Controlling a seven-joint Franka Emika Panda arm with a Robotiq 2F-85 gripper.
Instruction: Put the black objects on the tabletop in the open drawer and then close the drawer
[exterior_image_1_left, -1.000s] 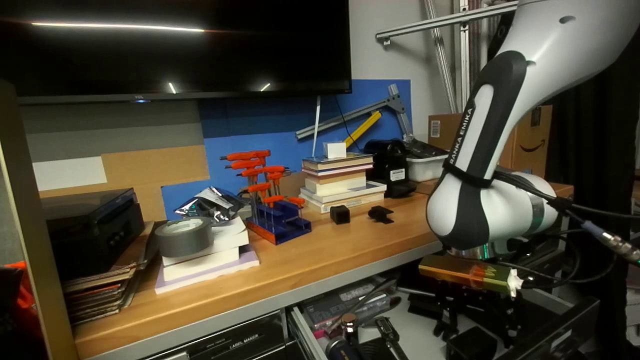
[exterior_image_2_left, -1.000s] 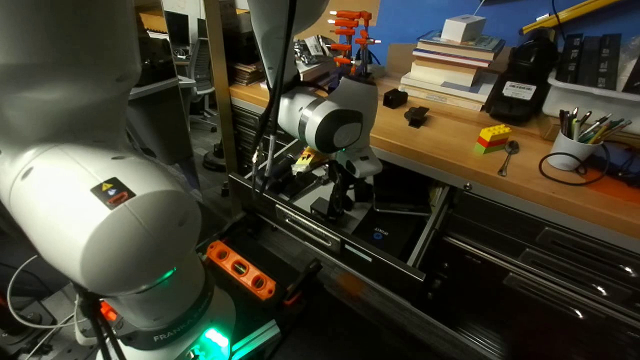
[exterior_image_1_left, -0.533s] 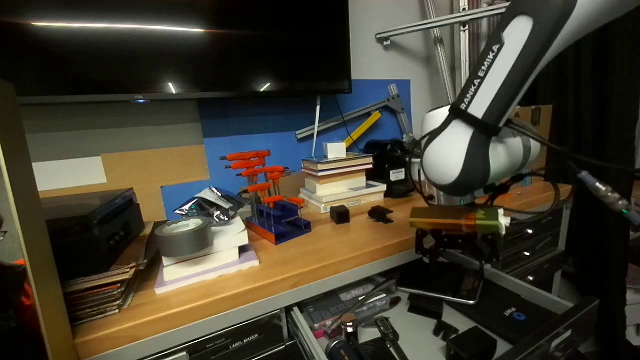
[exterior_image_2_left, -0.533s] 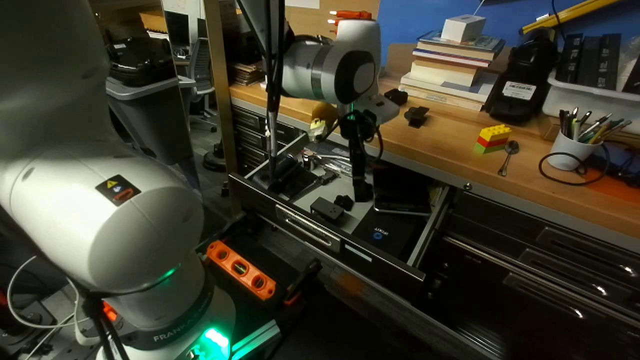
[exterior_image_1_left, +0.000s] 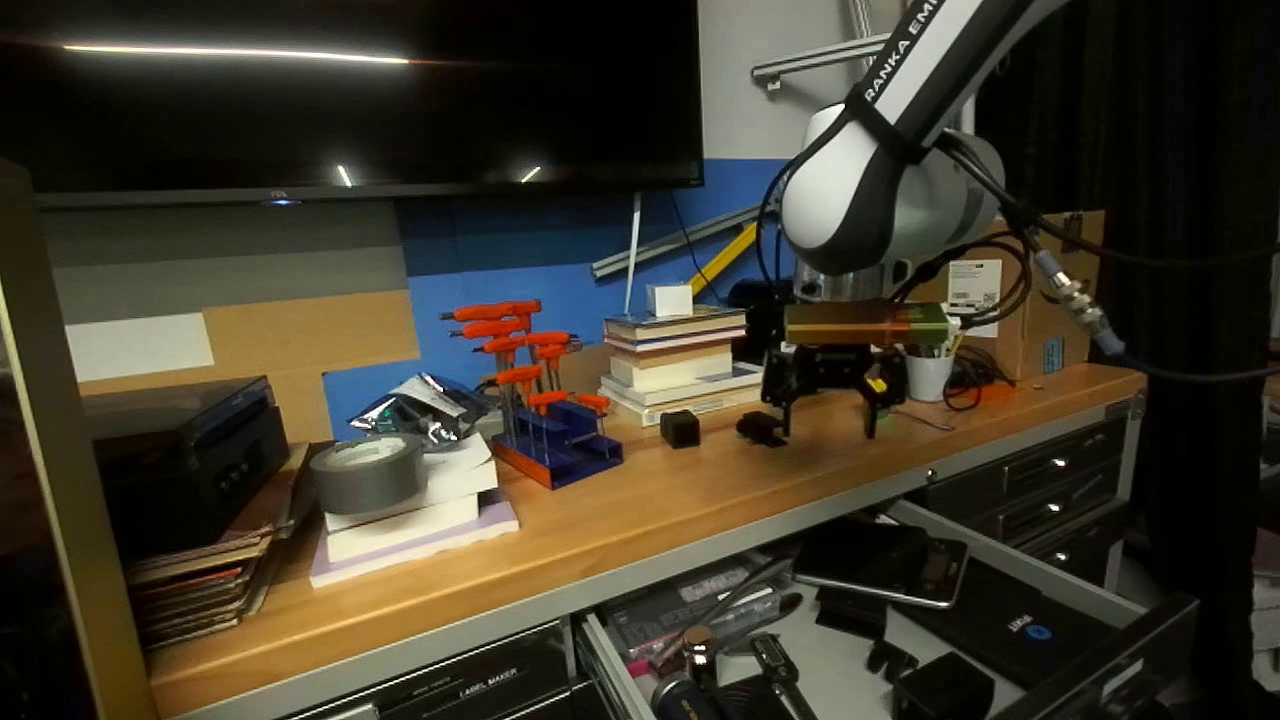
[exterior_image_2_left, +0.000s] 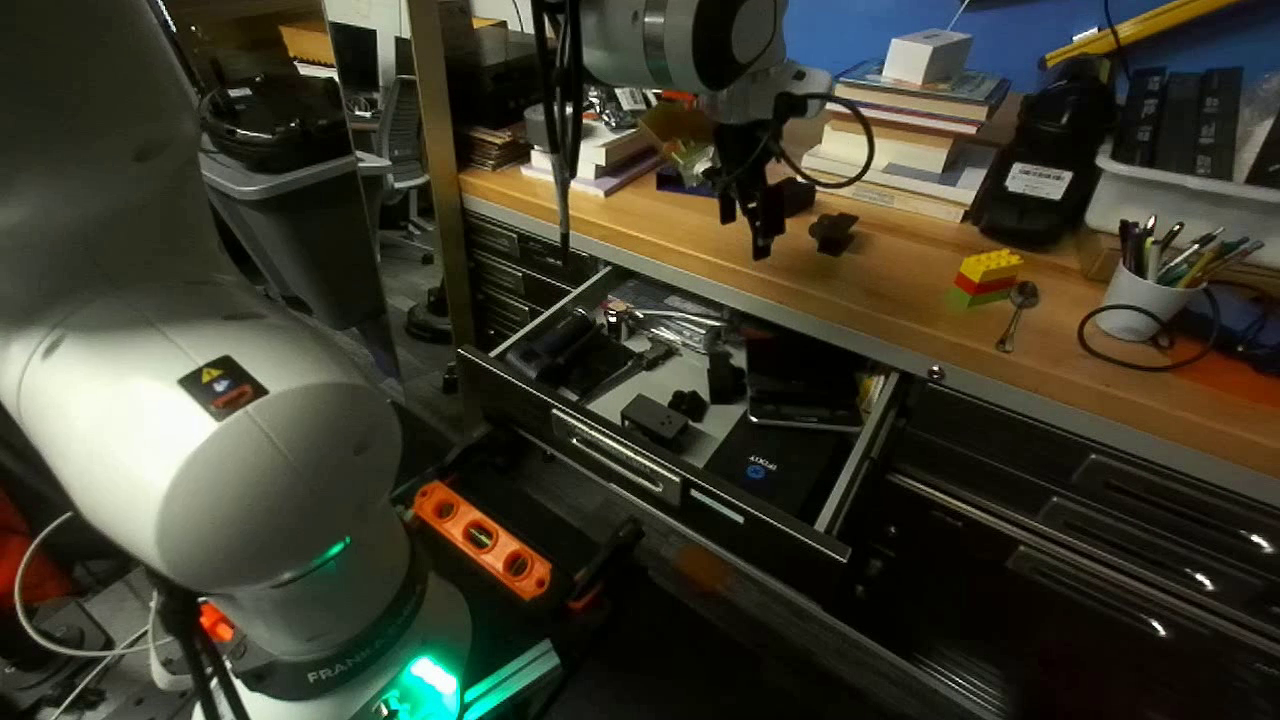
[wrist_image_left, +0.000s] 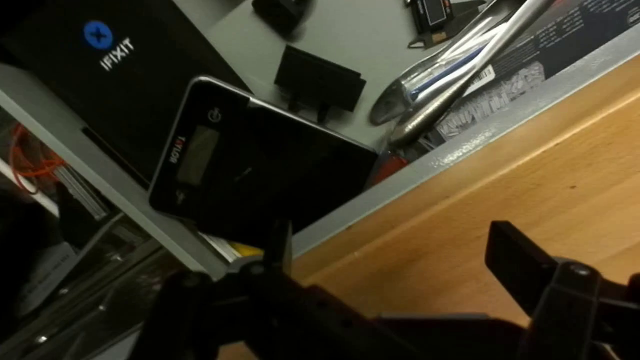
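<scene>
My gripper (wrist_image_left: 395, 250): fingers spread wide, nothing between them; I hang above the tabletop (exterior_image_1_left: 640, 510), near its front edge.
Just changed: a second ago I was down in the open drawer (exterior_image_2_left: 770, 538); I have risen out and swung over the wood, carrying nothing.
For the task: I read this as going for another pick, with the push on the drawer left for last.
Notched black piece (exterior_image_1_left: 762, 428): on the tabletop, nearest me; my fingertip nearly meets its edge in an exterior view, but I judge us apart. My wrist view does not show it.
Black block (exterior_image_1_left: 680, 428): also on the tabletop, between the notched piece and the hex-key rack (exterior_image_1_left: 555, 445).
In the way: the book stack (exterior_image_1_left: 675, 370) rises just behind the block, so I should come straight down there.
Inside the drawer: a black box (exterior_image_2_left: 655, 418), a kitchen scale (wrist_image_left: 265, 160) and an IFIXIT case (wrist_image_left: 115, 90); some pale floor shows, and I would aim drops at it.
Farther off: toy bricks (exterior_image_2_left: 988, 278), a spoon (exterior_image_2_left: 1023, 295) and a pen cup (exterior_image_2_left: 1148, 300), well clear of both picks.
</scene>
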